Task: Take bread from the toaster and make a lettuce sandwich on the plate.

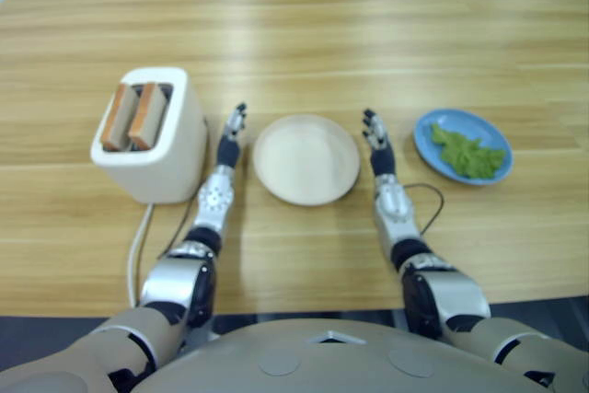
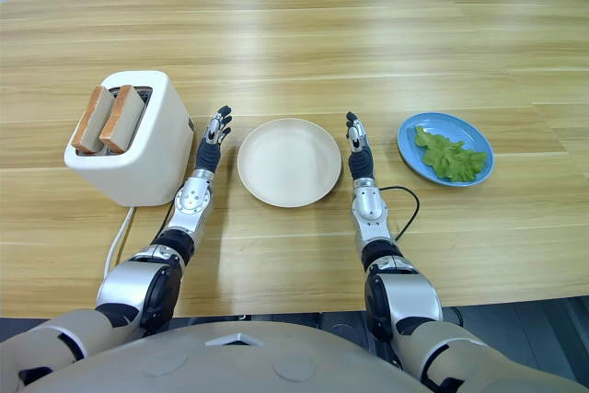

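Both bread slices [image 2: 120,119] sit in the toaster [image 2: 147,172], upright in the slots w/ tops poking out, side by side. Each slice's long top edge runs roughly front-to-back from the robot, the far ends leaning a bit right; broad faces look left and right. Best guess: a lift goes straight up.

Progress: nothing done yet, by the look of it. The plate [image 2: 289,162] is bare, centre of the table [image 2: 322,34], just right of the toaster. The lettuce [image 2: 448,156] lies in a loose heap on the blue dish [image 2: 457,124], right of the plate and apart from it. Left to do: pull slice 1, lay it on the plate, add lettuce, top w/ slice 2.

Left hand [image 2: 213,140] is between toaster and plate, fingers straight and pointing away, holding nothing. Right hand [image 2: 355,144] is between plate and blue dish, same: fingers extended, nothing held. Both are raised well above the tabletop, near the plate rim but not touching it.

The white toaster cord [image 2: 118,236] trails toward the near table edge.
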### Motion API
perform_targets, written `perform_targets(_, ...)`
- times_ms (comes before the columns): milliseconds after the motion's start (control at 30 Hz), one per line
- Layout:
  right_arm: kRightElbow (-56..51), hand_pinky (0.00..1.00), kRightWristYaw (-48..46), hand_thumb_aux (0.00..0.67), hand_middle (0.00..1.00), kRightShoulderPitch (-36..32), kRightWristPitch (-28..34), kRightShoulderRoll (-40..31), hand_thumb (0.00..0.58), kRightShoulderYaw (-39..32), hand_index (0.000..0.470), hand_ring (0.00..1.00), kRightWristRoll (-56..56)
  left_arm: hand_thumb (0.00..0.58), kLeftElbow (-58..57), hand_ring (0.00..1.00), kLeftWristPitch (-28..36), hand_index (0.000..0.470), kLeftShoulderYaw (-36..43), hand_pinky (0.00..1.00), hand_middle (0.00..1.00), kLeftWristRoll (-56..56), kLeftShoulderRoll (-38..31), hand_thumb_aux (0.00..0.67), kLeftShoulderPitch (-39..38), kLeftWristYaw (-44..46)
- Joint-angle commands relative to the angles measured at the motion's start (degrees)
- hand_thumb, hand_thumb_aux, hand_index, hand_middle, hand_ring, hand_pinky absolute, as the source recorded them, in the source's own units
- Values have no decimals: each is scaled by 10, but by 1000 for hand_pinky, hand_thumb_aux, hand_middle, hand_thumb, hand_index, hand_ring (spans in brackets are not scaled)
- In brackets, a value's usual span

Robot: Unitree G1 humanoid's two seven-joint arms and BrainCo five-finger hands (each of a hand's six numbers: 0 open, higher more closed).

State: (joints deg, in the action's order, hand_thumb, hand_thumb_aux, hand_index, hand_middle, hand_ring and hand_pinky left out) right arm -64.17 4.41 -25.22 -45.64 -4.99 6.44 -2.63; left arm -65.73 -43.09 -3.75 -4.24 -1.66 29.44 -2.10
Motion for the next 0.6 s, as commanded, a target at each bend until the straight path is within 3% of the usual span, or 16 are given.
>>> perform_targets(33,-3,0,0,0,0,6,10,1,0,0,0,0,1,0,-6,0,3,0,4,0,0,-3,-2,0,-7,1)
perform_targets(300,-2,0,0,0,0,7,10,2,0,0,0,0,1,0,34,0,-1,0,0,0,0,17,4,0,-16,34)
perform_targets(367,-2,0,0,0,0,7,10,2,0,-1,0,0,1,0,165,0,-2,0,13,0,0,29,4,0,-48,57)
perform_targets(433,-4,0,-1,0,0,7,12,1,0,0,0,0,1,0,349,0,46,0,30,0,0,51,1,0,-93,80)
perform_targets(500,-6,0,3,0,0,9,13,2,0,0,0,0,0,0,575,0,143,0,43,0,0,82,-20,0,-134,97)
perform_targets(600,-8,0,8,0,0,7,15,9,0,-2,0,0,-2,0,806,0,289,0,49,0,0,158,-57,0,-168,114)
